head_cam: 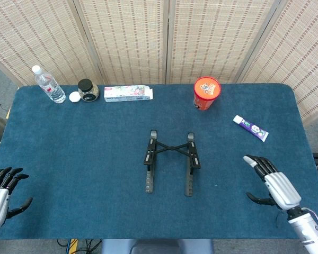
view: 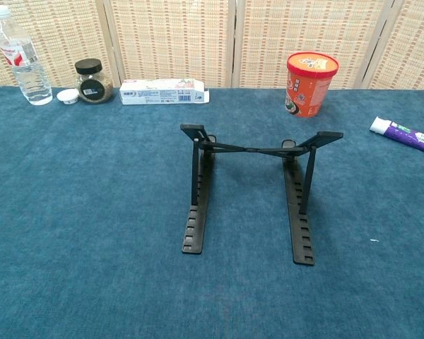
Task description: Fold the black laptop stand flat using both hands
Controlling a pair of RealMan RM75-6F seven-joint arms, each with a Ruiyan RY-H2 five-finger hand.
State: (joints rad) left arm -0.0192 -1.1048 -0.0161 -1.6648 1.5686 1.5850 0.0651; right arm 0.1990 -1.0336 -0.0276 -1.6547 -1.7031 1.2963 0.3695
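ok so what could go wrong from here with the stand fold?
1. The laptop stand is fully propped and neither hand touches it; pressing one side alone could skid or tip it on the cloth.
2. The right hand is nearer than the left hand, so contact may be uneven.
3. Thin crossbars could trap fingertips as it collapses.

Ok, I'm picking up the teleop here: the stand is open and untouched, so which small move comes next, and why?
Probably bring the right hand further in toward the laptop stand. It stands unfolded at the table's middle, both hands are open and apart from it, and the left hand sits at the near left edge.
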